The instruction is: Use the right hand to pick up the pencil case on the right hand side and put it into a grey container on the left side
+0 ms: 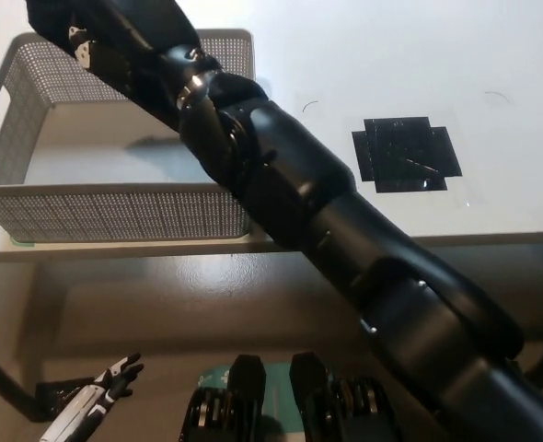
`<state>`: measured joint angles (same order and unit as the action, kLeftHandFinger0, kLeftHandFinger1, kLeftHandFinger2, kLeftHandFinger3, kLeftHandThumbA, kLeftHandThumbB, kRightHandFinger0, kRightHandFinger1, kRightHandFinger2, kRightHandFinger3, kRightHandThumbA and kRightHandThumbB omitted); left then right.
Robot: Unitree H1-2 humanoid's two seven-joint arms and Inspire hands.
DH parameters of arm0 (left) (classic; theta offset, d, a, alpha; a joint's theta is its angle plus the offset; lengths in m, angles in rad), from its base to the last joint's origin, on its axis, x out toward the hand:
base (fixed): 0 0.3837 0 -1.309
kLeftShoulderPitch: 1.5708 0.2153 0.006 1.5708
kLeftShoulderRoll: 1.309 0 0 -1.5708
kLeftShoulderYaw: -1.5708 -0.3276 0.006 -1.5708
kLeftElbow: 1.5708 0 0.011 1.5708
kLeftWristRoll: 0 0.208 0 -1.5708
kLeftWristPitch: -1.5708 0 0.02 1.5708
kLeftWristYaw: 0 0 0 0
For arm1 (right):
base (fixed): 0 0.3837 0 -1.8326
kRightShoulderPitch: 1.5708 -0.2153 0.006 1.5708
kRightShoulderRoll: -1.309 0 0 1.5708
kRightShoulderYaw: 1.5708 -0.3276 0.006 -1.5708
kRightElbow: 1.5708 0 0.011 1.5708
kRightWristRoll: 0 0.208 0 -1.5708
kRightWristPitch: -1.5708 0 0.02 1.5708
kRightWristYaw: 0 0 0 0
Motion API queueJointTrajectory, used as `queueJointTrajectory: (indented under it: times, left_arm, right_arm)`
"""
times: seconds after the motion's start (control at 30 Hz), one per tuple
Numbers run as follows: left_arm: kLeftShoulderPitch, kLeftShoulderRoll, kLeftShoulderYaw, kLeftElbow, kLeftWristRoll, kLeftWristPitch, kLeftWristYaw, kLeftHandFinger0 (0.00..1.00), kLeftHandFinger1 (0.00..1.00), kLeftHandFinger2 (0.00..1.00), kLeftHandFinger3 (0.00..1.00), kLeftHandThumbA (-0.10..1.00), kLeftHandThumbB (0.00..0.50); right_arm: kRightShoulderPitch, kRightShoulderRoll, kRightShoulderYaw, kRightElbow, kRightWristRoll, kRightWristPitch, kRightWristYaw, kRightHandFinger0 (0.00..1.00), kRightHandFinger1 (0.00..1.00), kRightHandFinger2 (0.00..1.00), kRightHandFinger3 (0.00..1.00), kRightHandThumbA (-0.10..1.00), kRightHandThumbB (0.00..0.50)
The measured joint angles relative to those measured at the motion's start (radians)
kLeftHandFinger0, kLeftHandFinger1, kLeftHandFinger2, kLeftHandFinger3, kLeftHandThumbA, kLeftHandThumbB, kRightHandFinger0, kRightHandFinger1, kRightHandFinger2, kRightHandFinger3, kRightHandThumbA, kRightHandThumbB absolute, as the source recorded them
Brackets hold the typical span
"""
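My black right arm reaches from the bottom right across the table and over the grey mesh container [115,214] at the left. The right hand [106,37] is above the container's far left part, partly cut off by the picture's top edge. Its dark bulk hides its fingers, and no pencil case can be made out against it. The container's pale floor [97,152] shows bare where the arm does not cover it. My white left hand [92,405] rests low at the lower left, below the table edge, fingers apart.
A black square patch [405,155] lies flat on the white table [492,55] to the right of the arm. The table's front edge [161,250] runs across the middle of the picture.
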<state>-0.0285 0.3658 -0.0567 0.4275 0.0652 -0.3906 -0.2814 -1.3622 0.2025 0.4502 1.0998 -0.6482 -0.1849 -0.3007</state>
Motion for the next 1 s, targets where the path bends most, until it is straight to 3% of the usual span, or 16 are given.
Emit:
queueJointTrajectory:
  times: [0.07,0.1,0.13,0.17,0.27,0.3,0.33,0.73,0.93,1.0]
  left_arm:
    - [0.000,0.001,-0.003,-0.002,0.002,0.000,0.000,0.97,1.00,1.00,1.00,1.00,0.313]
    - [0.000,0.002,-0.006,-0.003,0.006,0.000,0.000,0.97,1.00,1.00,1.00,1.00,0.308]
    - [0.000,0.004,-0.010,-0.004,0.008,0.000,-0.001,0.97,1.00,1.00,1.00,1.00,0.307]
    - [-0.001,0.006,-0.011,-0.006,0.010,0.000,-0.001,0.97,1.00,1.00,1.00,1.00,0.308]
    - [-0.003,0.014,-0.016,-0.015,0.014,0.000,-0.001,0.98,1.00,1.00,1.00,1.00,0.308]
    - [-0.004,0.016,-0.016,-0.017,0.015,0.000,-0.002,0.97,1.00,1.00,1.00,1.00,0.310]
    - [-0.005,0.016,-0.017,-0.020,0.018,0.000,-0.001,0.96,1.00,1.00,1.00,1.00,0.310]
    - [-0.022,0.020,-0.028,-0.034,0.055,0.000,0.000,0.96,1.00,1.00,1.00,1.00,0.317]
    - [-0.022,0.020,-0.030,-0.034,0.063,0.001,0.000,0.97,1.00,1.00,1.00,1.00,0.311]
    - [-0.022,0.019,-0.030,-0.033,0.063,0.001,-0.001,0.96,1.00,1.00,1.00,1.00,0.307]
  right_arm:
    - [-0.003,0.007,0.003,0.037,0.000,-0.002,-0.012,0.00,0.33,0.75,0.74,-0.10,0.197]
    - [-0.003,0.010,0.003,0.057,0.000,-0.004,-0.019,0.59,0.99,1.00,1.00,0.39,0.219]
    - [-0.003,0.011,0.003,0.073,0.001,-0.003,-0.021,0.84,1.00,1.00,1.00,0.40,0.226]
    - [-0.003,0.011,0.003,0.082,0.001,0.000,-0.021,1.00,1.00,1.00,1.00,0.63,0.279]
    - [-0.003,0.007,0.003,0.105,0.006,0.019,0.015,1.00,1.00,1.00,1.00,0.64,0.287]
    - [-0.003,0.006,0.003,0.108,0.006,0.022,0.024,1.00,1.00,1.00,1.00,0.97,0.396]
    - [-0.003,0.005,0.003,0.109,0.007,0.028,0.036,1.00,1.00,1.00,1.00,1.00,0.414]
    - [0.024,-0.042,0.007,0.041,0.007,0.087,0.170,1.00,1.00,1.00,1.00,1.00,0.430]
    - [0.080,-0.072,0.007,-0.080,0.007,0.114,0.211,1.00,1.00,1.00,1.00,1.00,0.387]
    - [0.107,-0.086,0.004,-0.140,0.008,0.121,0.221,1.00,1.00,1.00,1.00,1.00,0.401]
